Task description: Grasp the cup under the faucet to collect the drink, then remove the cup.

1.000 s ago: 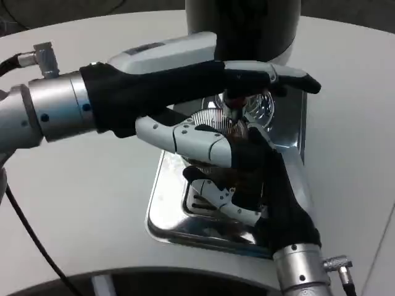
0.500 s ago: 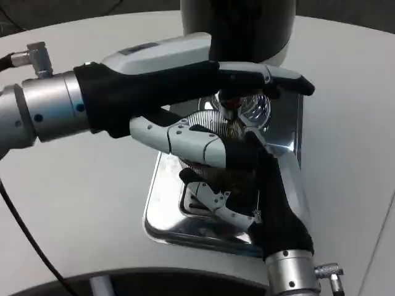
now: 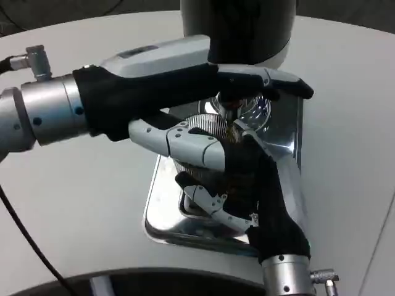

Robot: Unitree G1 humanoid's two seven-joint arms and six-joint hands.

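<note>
Head view: the right hand is wrapping the ribbed clear cup under the faucet, over the steel tray. The left hand is pressing the faucet from above. The cup looks light, thin and crushable; hold its side gently.

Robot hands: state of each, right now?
Left robot hand: reaches across to the faucet; grip cannot be told.
Right robot hand: holding the cup.

**Around the dispenser**

A white table fills the scene. On it, right of centre, sits a shiny metal drip tray with a slotted grate. A dark cable crosses the table's near left.
</note>
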